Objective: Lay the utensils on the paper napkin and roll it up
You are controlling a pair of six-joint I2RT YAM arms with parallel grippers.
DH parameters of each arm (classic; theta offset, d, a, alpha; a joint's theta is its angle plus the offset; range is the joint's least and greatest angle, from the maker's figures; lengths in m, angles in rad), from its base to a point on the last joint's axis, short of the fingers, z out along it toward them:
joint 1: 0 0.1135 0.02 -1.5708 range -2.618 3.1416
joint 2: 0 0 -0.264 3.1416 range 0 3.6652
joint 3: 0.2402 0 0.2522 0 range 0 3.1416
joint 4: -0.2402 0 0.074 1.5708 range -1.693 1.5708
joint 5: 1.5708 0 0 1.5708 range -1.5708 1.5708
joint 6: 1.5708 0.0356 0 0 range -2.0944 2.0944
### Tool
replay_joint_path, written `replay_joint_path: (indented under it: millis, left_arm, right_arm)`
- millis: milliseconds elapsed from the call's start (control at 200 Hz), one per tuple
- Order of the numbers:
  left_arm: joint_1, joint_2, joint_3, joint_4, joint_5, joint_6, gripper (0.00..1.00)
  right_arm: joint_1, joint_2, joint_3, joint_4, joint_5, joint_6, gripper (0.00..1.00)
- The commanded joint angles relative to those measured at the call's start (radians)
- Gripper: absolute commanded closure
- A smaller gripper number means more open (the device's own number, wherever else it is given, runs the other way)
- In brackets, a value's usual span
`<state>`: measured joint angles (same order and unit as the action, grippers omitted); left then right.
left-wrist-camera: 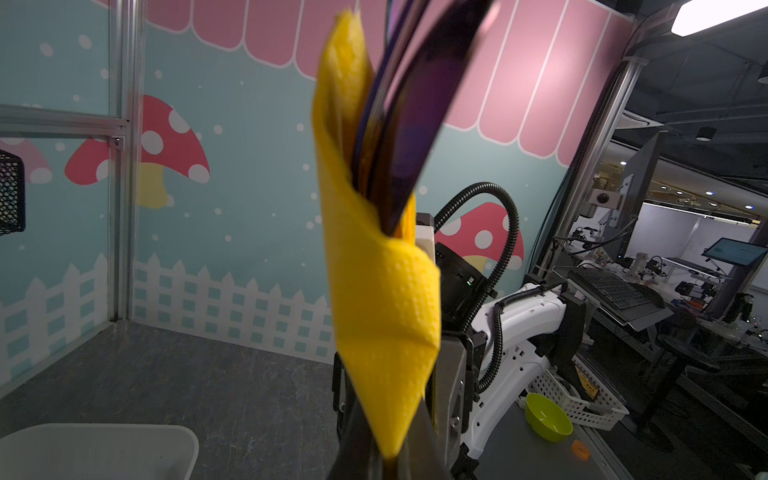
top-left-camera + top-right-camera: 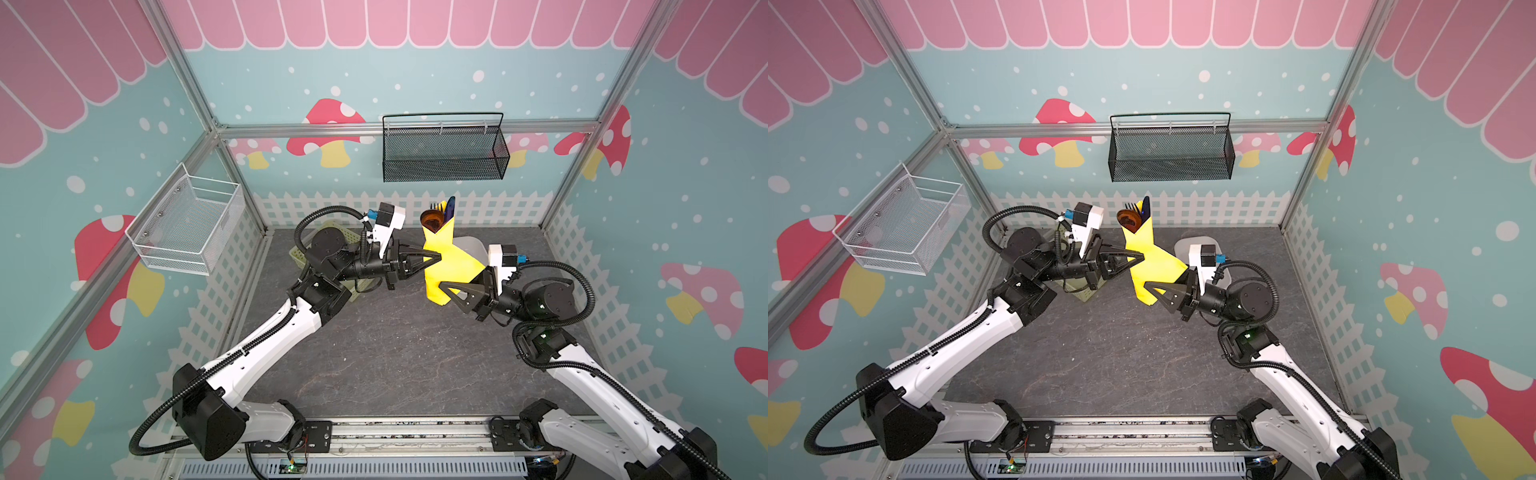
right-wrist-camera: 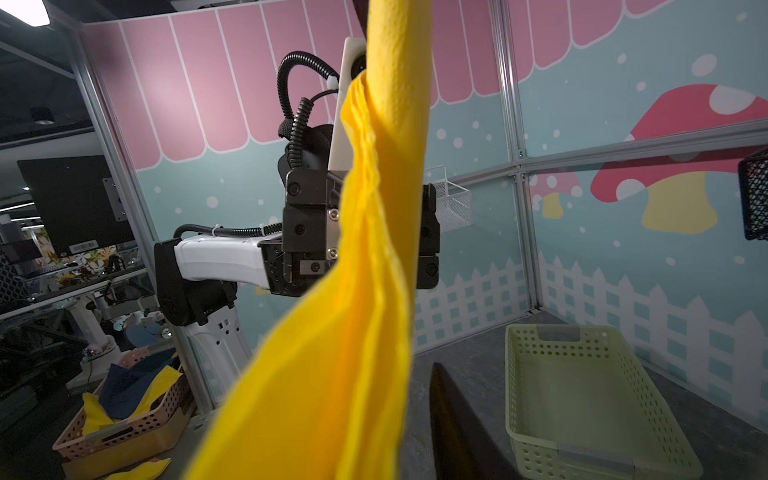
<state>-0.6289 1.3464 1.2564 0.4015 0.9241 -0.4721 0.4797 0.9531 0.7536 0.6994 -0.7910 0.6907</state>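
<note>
While the left claw (image 2: 435, 258) pinches the embossed yellow paper napkin roll (image 2: 453, 266) above the grey surface (image 2: 374, 353), slim plastic utensils (image 2: 442, 212) jut from its top; the right claw (image 2: 448, 291) stands parted at its loose tail.

One bright yellow paper napkin (image 2: 446, 266), rolled. Three slim plastic utensils poke out of it: one black fork (image 2: 435, 206), one dark translucent spoon (image 2: 430, 219), one purple knife (image 2: 451, 206). Three baskets: one pale green perforated plastic basket (image 3: 582, 395) on the tabletop, one white wire basket (image 2: 187, 224) and one black mesh basket (image 2: 444, 153) on the walls. One white rounded tray (image 1: 95, 449). Two white-and-black robot arms, left (image 2: 266, 349) and right (image 2: 602, 386).
</note>
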Motion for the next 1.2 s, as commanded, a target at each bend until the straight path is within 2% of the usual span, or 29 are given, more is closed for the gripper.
replay_joint_path:
  millis: [0, 90, 285, 350, 430, 600, 670, 835, 1196]
  left_arm:
    - [0.001, -0.018, -0.003, 0.037, 0.003, 0.001, 1.00]
    - [0.004, -0.033, -0.002, -0.011, -0.042, 0.034, 1.00]
    - [0.008, -0.061, 0.034, -0.235, -0.243, 0.166, 1.00]
    - [0.012, -0.063, 0.043, -0.280, -0.294, 0.183, 1.00]
    - [0.018, -0.063, 0.047, -0.307, -0.331, 0.189, 1.00]
    - [0.022, -0.054, 0.049, -0.287, -0.309, 0.166, 1.00]
    - [0.023, -0.053, 0.051, -0.285, -0.309, 0.164, 1.00]
    - [0.026, -0.059, 0.047, -0.279, -0.309, 0.157, 1.00]
    - [0.032, -0.053, 0.050, -0.253, -0.276, 0.137, 1.00]
  right_arm:
    - [0.005, -0.039, 0.056, -0.077, 0.068, -0.043, 0.58]
    - [0.005, -0.078, 0.080, -0.168, 0.148, -0.076, 0.56]
    - [0.005, -0.183, 0.128, -0.380, 0.351, -0.128, 0.54]
    - [0.004, -0.203, 0.143, -0.419, 0.377, -0.137, 0.54]
    - [0.005, -0.208, 0.154, -0.419, 0.343, -0.138, 0.55]
    - [0.005, -0.068, 0.243, -0.449, 0.082, -0.119, 0.59]
    - [0.005, -0.024, 0.257, -0.451, 0.008, -0.110, 0.60]
    - [0.005, 0.001, 0.244, -0.464, 0.028, -0.101, 0.55]
    - [0.004, 0.069, 0.302, -0.648, 0.097, -0.151, 0.52]
